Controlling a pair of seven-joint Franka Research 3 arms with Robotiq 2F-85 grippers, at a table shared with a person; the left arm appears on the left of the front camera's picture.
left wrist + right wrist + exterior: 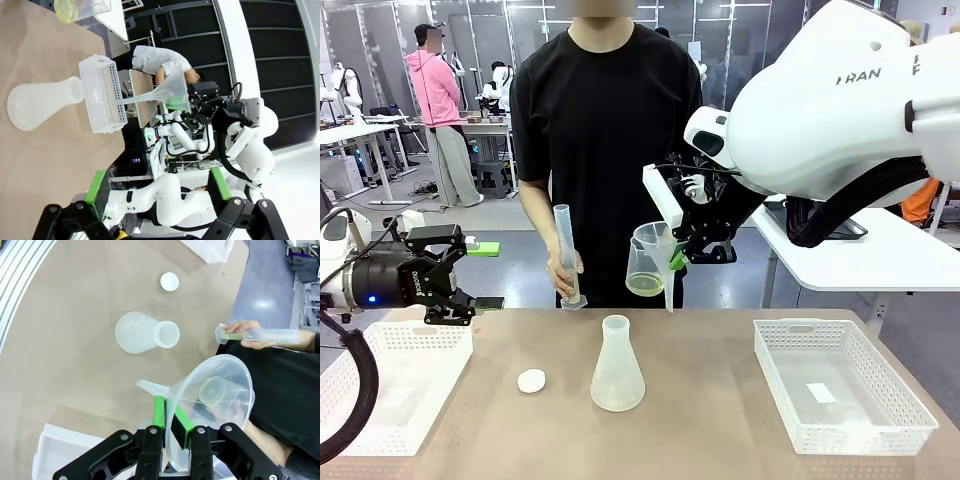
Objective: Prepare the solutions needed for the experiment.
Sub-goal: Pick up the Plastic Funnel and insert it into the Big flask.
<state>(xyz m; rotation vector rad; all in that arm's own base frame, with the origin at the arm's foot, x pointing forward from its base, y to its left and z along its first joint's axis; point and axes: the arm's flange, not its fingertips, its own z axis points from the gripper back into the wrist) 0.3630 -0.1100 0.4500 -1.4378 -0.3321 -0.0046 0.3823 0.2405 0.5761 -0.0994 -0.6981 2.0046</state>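
Observation:
A frosted conical flask (618, 365) (37, 105) (142, 332) stands upright at the table's middle, and I cannot tell whether it holds liquid. Pale yellow-green solution (645, 286) lies in the bottom of a clear beaker (642, 262) (82, 7) held up behind the flask. My right gripper (682, 258) (170, 415) is shut on the rim of a clear funnel (665, 262) (212, 405) (167, 92), in the air above and beyond the flask. The person's hand holds a graduated cylinder (565, 255) (260, 334). My left gripper (485, 273) (156, 175) hangs open at the left.
A small white round stopper (531, 380) (169, 281) lies left of the flask. White perforated baskets sit at the table's left (400, 390) and right (840, 385) (102, 95). The person stands at the far edge, behind the flask.

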